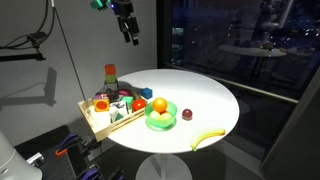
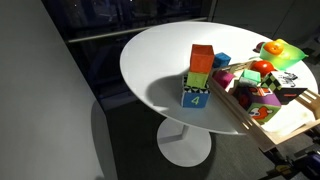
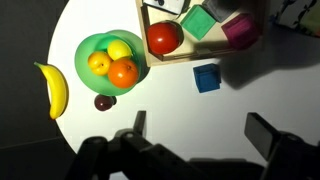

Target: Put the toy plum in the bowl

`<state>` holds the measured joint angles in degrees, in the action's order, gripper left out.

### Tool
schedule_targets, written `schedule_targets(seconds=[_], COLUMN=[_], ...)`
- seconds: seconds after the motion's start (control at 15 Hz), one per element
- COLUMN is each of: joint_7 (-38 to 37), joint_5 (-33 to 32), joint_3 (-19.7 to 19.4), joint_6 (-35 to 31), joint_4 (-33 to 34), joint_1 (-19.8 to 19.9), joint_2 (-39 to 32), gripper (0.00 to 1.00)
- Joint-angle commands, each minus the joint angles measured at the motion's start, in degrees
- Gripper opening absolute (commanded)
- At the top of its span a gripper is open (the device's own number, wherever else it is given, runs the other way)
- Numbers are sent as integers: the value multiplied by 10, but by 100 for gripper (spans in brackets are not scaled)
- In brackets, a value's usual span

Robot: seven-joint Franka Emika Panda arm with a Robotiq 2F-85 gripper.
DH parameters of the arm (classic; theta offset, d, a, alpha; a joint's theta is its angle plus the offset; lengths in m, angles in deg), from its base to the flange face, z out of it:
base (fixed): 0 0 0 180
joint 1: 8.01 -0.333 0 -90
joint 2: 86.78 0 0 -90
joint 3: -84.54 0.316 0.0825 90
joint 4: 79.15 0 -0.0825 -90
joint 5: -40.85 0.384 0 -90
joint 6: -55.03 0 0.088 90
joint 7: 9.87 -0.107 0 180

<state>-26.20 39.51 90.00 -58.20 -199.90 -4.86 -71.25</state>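
1. Progress: nothing of the task is done yet. The plum (image 3: 105, 101) lies on the white bench (image 3: 165, 100), outside the bowl (image 3: 84, 60) and just beside its rim, between the bowl and the hand in the wrist view.
2. The hand (image 3: 200, 130) is empty, with its two fingers spread wide apart. In an exterior view it hangs high over the far edge of the bench, well apart from the fruit and touching nothing.
3. What is left, as I judge it, is the whole job:
   - bring the hand down over the plum
   - close on it and lift it
   - carry it the short way over the rim
   - let it go
4. The bowl is already partly full. It holds an orange fruit (image 3: 123, 72) on the side nearest the plum, and two yellow pieces (image 3: 120, 49) behind it. Free room looks scarce, so the plum will probably come to rest on top of these.
5. The wooden tray (image 3: 190, 56) beside the bowl holds coloured blocks and a round red fruit (image 3: 165, 38). That fruit sits in the corner nearest the bowl.
6. A banana (image 3: 53, 88) lies loose on the bench on the bowl's other side, near the edge and in no container.
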Motion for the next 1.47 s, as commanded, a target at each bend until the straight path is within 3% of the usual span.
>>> schedule_targets(seconds=[0.0, 0.47, 1.0, 1.4], joint_7=[-13, 61, 191, 195], joint_5=[-21, -41, -58, -53], joint_3=[-17, -66, -112, -118], joint_6=[24, 23, -17, -27], joint_4=[61, 102, 98, 88], joint_1=[3, 8, 28, 31], joint_2=[-54, -110, -121, -119], gripper=[100, 100, 100, 100])
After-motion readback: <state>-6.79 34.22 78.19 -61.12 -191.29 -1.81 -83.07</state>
